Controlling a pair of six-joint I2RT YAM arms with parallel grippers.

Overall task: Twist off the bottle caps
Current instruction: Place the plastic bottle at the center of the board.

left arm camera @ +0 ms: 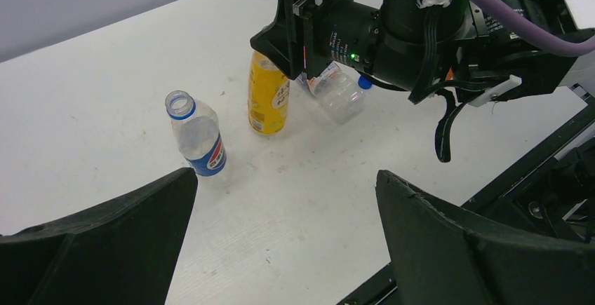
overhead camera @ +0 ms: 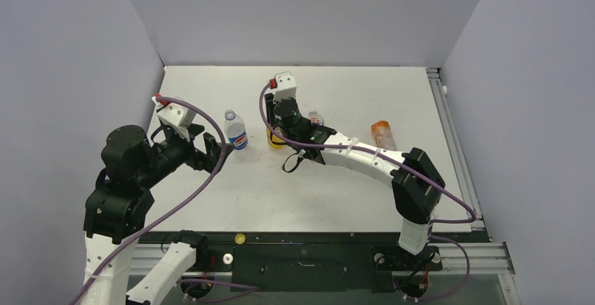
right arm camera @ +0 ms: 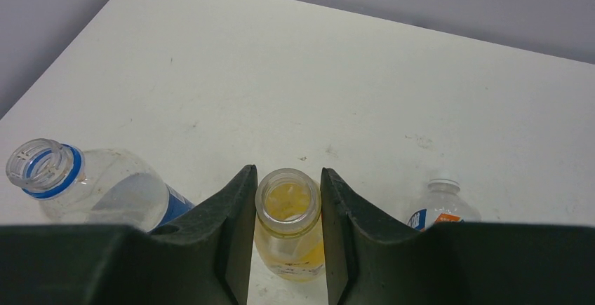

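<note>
My right gripper (right arm camera: 288, 182) is shut on the open neck of the yellow juice bottle (right arm camera: 289, 231), which stands upright with no cap on it. The Pepsi bottle (overhead camera: 236, 131) stands to its left, also capless (right arm camera: 43, 167). Behind the right finger is the water bottle (right arm camera: 440, 207) with no cap on. A small blue cap (left arm camera: 364, 81) lies by that bottle. The orange drink bottle (overhead camera: 383, 134) lies on its side at the right. My left gripper (left arm camera: 284, 179) is open and holds nothing, near the Pepsi bottle (left arm camera: 198, 137).
A yellow cap (overhead camera: 240, 238) and a white cap (overhead camera: 226, 257) rest on the black rail at the table's near edge. Grey walls close in the left, back and right. A metal rail (overhead camera: 449, 137) runs along the table's right edge.
</note>
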